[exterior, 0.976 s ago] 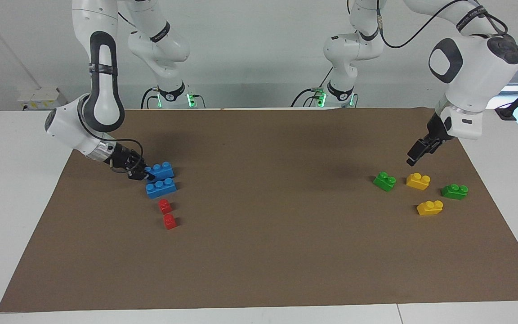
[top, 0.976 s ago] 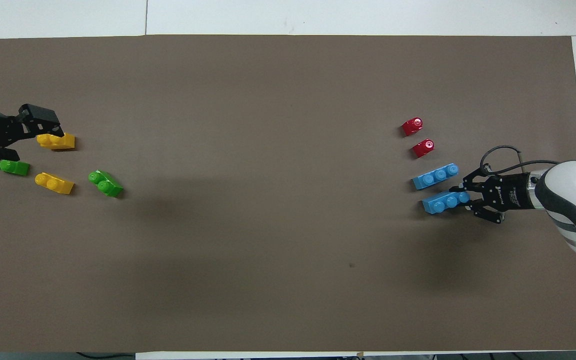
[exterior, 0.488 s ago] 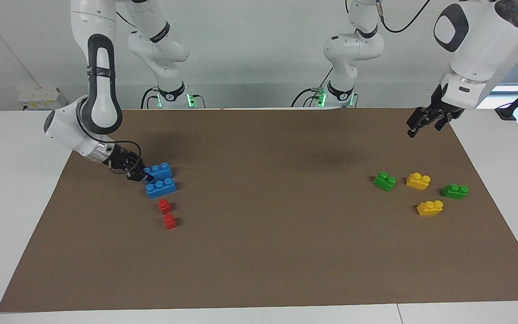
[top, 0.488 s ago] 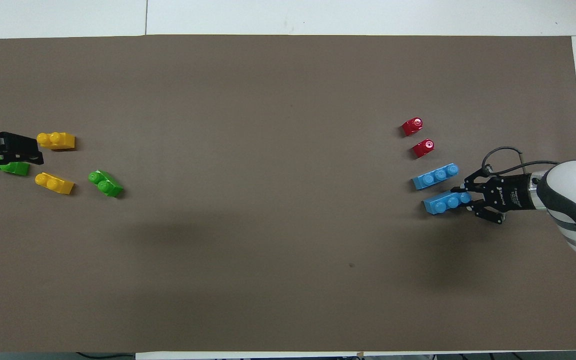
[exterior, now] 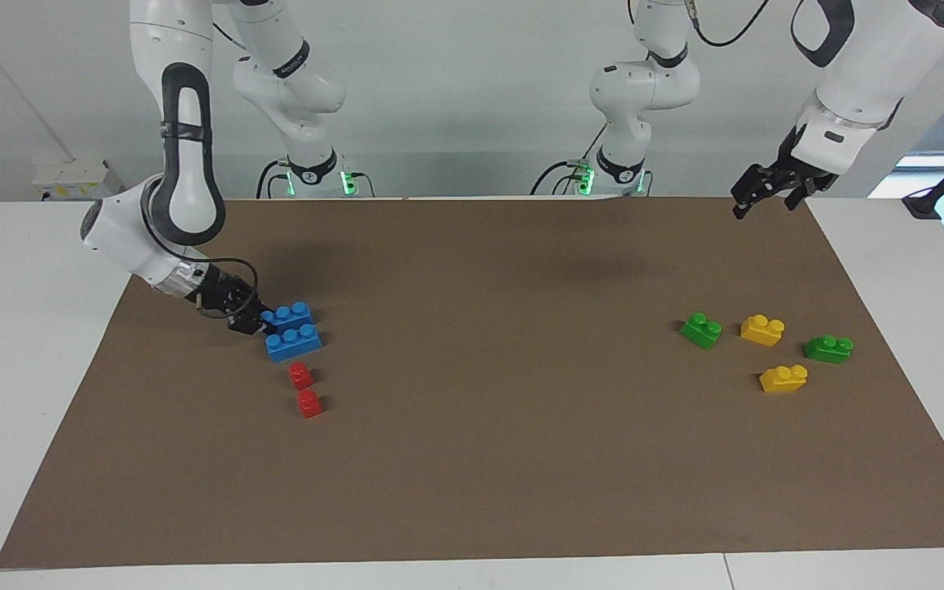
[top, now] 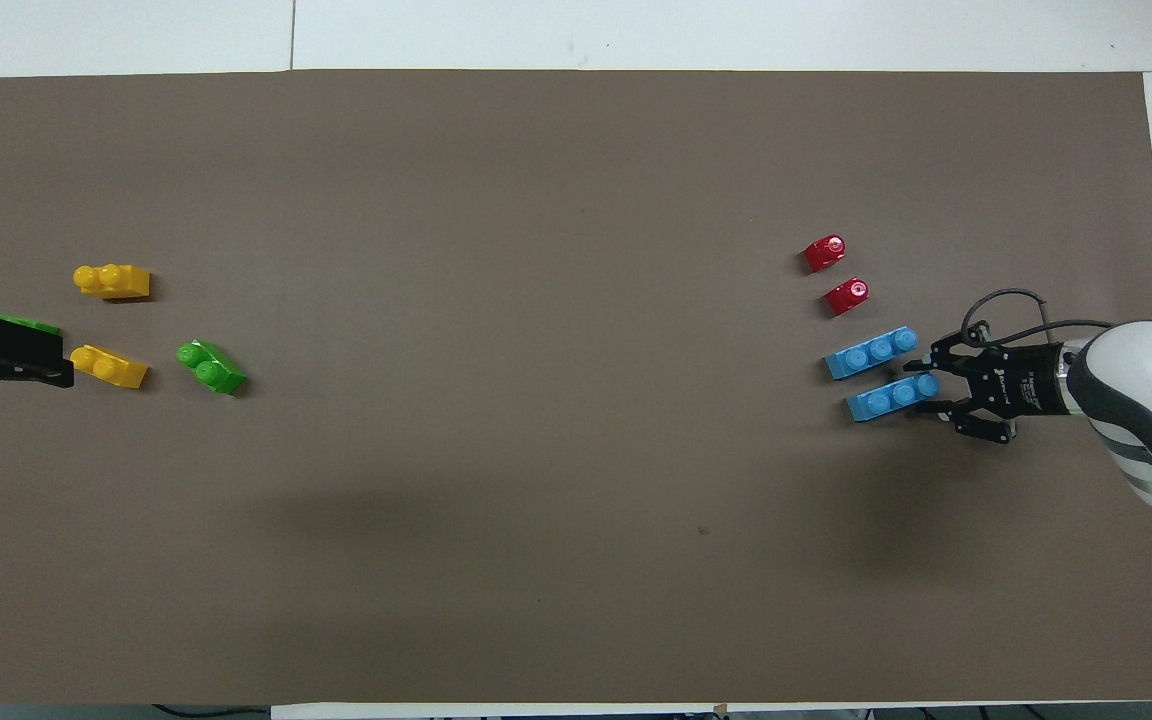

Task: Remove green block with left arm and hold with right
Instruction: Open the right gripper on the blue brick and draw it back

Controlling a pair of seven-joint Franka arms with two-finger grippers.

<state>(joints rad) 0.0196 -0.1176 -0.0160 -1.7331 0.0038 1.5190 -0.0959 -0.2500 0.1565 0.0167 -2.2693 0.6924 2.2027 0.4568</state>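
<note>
We find the green block (exterior: 701, 329) lying on the brown mat (exterior: 472, 459) in the right part of the facing frame, studs up. It is the member of a group of four small bricks that sits closest to the frame's centre. Beside it are two yellow bricks (exterior: 762, 329) (exterior: 782, 378) and a darker green brick (exterior: 828, 348). No finger touches the green block.

The left gripper (exterior: 759, 201) hangs in the air in the upper right of the facing frame, over the mat's edge and well apart from the green block. Its fingers are spread and hold nothing. In the overhead frame the left gripper (top: 61, 362) shows at the left edge, covering most of the darker green brick (top: 16, 323). There the green block (top: 211, 367) lies toward the frame's centre from the fingertips, with one yellow brick (top: 108, 366) between them.

The right gripper (exterior: 259, 322) is low over the mat in the left part of the facing frame, a little over half the width of the mat away from the green block. In the overhead frame the right gripper (top: 921, 387) has its fingers apart on either side of one end of a blue brick (top: 891, 397). We cannot tell whether they press on it. A second blue brick (top: 871, 352) lies just beside the first, and two red bricks (top: 824, 252) (top: 847, 296) lie a little higher in that frame.
</note>
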